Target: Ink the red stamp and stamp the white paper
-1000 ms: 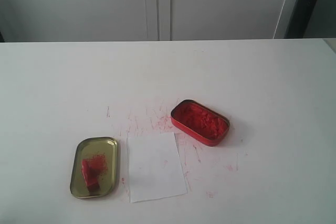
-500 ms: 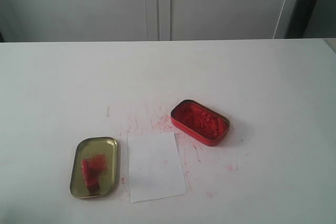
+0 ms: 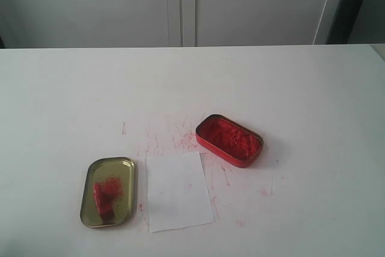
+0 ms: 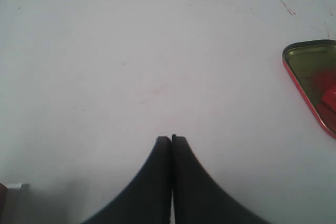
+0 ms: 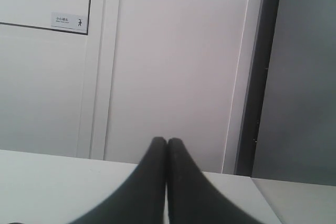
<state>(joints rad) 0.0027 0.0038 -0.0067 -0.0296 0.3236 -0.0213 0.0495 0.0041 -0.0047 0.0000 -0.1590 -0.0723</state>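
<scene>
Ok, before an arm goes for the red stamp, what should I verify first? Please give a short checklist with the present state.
1. Red stamp free to grasp: it lies in the gold lid, uncovered. Ok.
2. Left gripper open for a grasp: it is shut. Not ok.
3. Right gripper aimed at the work: it is shut and faces the cabinet doors. Not ok.
4. Red ink tin open, paste exposed. Ok.
5. White paper flat and uncovered. Ok.
6. Which way the stamp handle points: cannot tell.
</scene>
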